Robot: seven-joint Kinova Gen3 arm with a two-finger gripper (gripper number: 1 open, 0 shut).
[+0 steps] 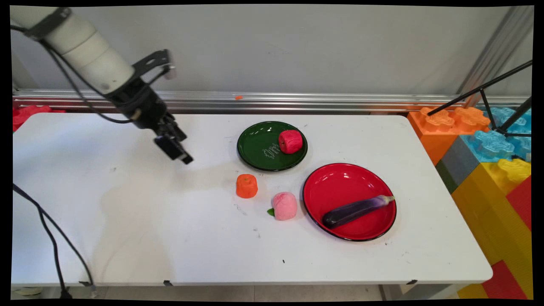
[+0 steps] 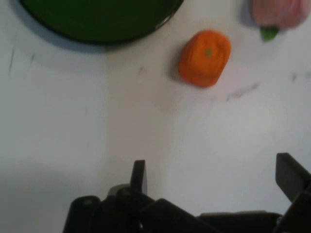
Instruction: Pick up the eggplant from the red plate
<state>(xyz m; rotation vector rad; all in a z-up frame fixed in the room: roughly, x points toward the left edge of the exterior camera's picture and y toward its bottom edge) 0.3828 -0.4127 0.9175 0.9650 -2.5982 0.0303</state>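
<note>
My gripper [image 1: 178, 151] hangs above the bare table [image 1: 127, 204], left of the green plate [image 1: 265, 148], and stands open with nothing between its fingers [image 2: 139, 175]. An orange toy [image 1: 247, 186] lies on the table just below the green plate; the hand view shows this orange toy [image 2: 204, 58] ahead of the gripper [image 2: 214, 177]. A red apple-like toy [image 1: 290, 141] rests on the green plate's right side. A pink peach toy [image 1: 284, 205] lies beside the red plate [image 1: 340, 182], which holds a purple eggplant [image 1: 356, 210]. The hand view catches the green plate's edge [image 2: 97, 24] and the peach [image 2: 279, 12].
Large coloured building blocks [image 1: 488, 153] stand off the table's right end, with a black tripod [image 1: 488, 93] above them. A metal rail [image 1: 297, 102] runs along the wall behind. A black cable [image 1: 51, 242] hangs at the near left.
</note>
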